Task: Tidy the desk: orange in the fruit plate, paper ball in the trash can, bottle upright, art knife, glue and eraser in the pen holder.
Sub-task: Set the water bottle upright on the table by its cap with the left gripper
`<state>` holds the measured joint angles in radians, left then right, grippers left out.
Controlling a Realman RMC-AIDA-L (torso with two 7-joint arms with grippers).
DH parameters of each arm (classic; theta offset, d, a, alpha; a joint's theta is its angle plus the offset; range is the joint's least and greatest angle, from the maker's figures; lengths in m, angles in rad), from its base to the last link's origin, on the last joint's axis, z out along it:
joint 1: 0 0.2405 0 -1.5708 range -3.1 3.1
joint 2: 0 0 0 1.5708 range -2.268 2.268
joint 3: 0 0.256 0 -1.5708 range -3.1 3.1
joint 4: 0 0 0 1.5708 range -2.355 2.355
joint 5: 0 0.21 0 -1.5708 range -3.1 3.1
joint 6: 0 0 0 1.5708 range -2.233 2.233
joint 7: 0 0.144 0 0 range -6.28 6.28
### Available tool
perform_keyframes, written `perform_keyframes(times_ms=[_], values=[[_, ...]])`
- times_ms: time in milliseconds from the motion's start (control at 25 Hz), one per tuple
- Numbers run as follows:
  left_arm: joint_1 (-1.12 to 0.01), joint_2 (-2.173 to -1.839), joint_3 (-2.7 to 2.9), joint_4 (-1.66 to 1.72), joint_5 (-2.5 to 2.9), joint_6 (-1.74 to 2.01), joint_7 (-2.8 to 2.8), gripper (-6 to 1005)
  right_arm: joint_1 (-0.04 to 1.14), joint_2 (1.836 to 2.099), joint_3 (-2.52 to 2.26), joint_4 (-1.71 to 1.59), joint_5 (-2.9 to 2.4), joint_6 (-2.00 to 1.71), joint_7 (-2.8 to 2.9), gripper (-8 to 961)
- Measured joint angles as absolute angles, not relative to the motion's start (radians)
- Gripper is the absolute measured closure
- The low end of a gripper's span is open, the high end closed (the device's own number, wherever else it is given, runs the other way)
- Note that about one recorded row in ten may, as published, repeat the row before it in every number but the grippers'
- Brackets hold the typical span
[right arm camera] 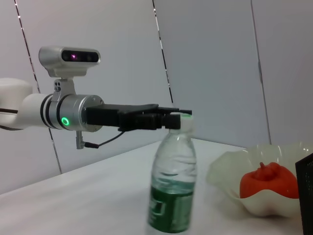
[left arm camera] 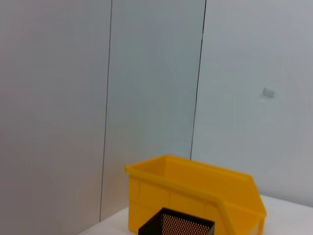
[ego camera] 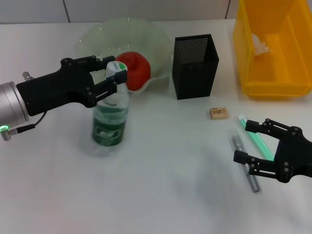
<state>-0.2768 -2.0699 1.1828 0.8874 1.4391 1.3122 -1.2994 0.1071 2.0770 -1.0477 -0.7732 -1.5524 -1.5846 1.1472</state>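
Observation:
The bottle [ego camera: 111,114] [right arm camera: 172,186] is tilted, and my left gripper [ego camera: 113,73] [right arm camera: 172,119] is shut on its white cap. The orange [ego camera: 133,68] [right arm camera: 269,182] lies in the pale-green fruit plate [ego camera: 97,34] [right arm camera: 226,171]. A paper ball [ego camera: 261,44] rests inside the yellow trash can [ego camera: 275,87] [left arm camera: 195,193]. My right gripper [ego camera: 242,140] hangs open low over a grey art knife [ego camera: 251,178] and a green glue stick [ego camera: 261,144]. The tan eraser [ego camera: 219,113] lies just beyond them, in front of the black mesh pen holder [ego camera: 195,68] [left arm camera: 176,226].
The pen holder stands between the fruit plate and the trash can along the table's back. White tabletop stretches across the front and middle between the two arms. A grey panelled wall rises behind the table.

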Motion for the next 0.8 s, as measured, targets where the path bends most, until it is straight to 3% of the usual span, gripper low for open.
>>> perform_keyframes(times_ms=[800], values=[[-0.290,-2.070,1.175,0.834,1.394,1.330,-1.206,560,0.109,2.077,-1.040,-0.771,-1.563,-1.595,1.154,127]])
